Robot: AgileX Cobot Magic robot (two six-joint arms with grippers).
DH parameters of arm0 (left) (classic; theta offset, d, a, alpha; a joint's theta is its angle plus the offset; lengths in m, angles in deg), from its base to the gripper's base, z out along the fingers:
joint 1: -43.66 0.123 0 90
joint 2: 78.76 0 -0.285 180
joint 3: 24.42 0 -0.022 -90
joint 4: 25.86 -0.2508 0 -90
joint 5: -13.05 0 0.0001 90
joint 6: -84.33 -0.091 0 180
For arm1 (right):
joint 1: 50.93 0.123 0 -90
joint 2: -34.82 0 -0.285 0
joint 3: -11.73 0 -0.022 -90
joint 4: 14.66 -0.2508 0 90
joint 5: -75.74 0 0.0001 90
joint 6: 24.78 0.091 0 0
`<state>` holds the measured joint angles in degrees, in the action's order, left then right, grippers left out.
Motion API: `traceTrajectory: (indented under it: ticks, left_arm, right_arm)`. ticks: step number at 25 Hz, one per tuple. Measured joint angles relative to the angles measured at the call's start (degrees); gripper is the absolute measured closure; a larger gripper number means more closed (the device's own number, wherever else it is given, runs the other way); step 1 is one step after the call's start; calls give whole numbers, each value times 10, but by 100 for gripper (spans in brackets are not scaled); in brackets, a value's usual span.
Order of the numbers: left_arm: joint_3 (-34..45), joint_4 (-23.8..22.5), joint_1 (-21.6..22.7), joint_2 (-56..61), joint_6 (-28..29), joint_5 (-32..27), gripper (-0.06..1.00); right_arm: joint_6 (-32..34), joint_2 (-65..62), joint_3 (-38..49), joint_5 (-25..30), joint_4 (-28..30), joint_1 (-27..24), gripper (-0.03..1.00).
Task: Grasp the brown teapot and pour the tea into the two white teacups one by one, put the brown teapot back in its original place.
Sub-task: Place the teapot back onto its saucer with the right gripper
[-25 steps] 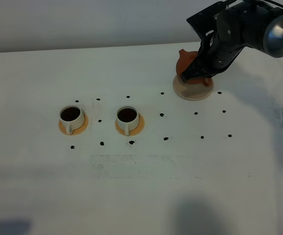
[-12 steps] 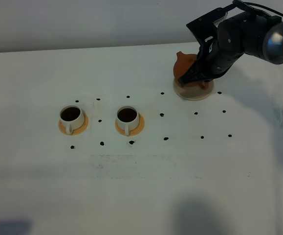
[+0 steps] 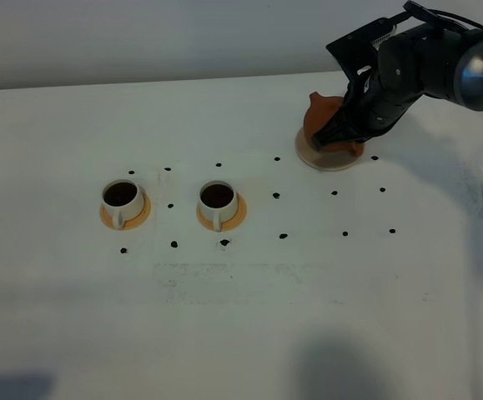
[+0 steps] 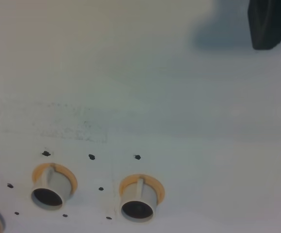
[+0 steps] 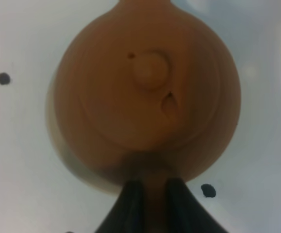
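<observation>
Left cup: a white teacup (image 3: 121, 200) sits on its orange saucer (image 3: 140, 215) at the left of the white worktop (image 3: 241, 317), handle toward the near edge, filled with dark tea (image 3: 120, 193).
Second cup: the matching white teacup (image 3: 218, 202) stands just to the right on its own orange saucer (image 3: 238, 214), well apart from the first, also holding dark tea (image 3: 218, 196).
Left pincer: only a dark corner of the left pincer (image 4: 269, 22) shows in the left wrist view, high above the worktop; I cannot tell whether its jaws are apart or together.
Dots: small black marks (image 3: 276, 196) are scattered over the worktop around the cups and toward the right.
Coaster: a pale tan round coaster (image 3: 318, 158) lies at the far right of the worktop.
Teapot: the brown teapot (image 3: 319, 117) sits over the coaster, spout pointing away to the far side; whether its base touches cannot be told.
Right pincer: the right pincer (image 5: 153, 196) is clamped on the teapot's side handle, one dark finger (image 5: 130, 206) on each side of it, the lid knob (image 5: 149, 69) visible in the right wrist view.
</observation>
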<state>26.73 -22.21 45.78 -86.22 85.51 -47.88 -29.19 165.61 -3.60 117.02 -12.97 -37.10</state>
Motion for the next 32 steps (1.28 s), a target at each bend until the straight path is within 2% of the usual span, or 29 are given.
traceTrajectory:
  ticks: [17,21,26,29,32]
  left_arm:
    - [0,0,0,0,0,0,62]
    - [0,0,0,0,0,0,62]
    - [0,0,0,0,0,0,62]
    - [0,0,0,0,0,0,62]
    - [0,0,0,0,1,0,62]
  right_arm:
    - [0,15,0,1,-9,-1,86]
    - [1,16,0,0,-9,-1,76]
    - [6,16,0,-1,-13,-1,56]
    - [12,16,0,6,-13,-1,50]
    - [17,10,0,17,-11,-1,49]
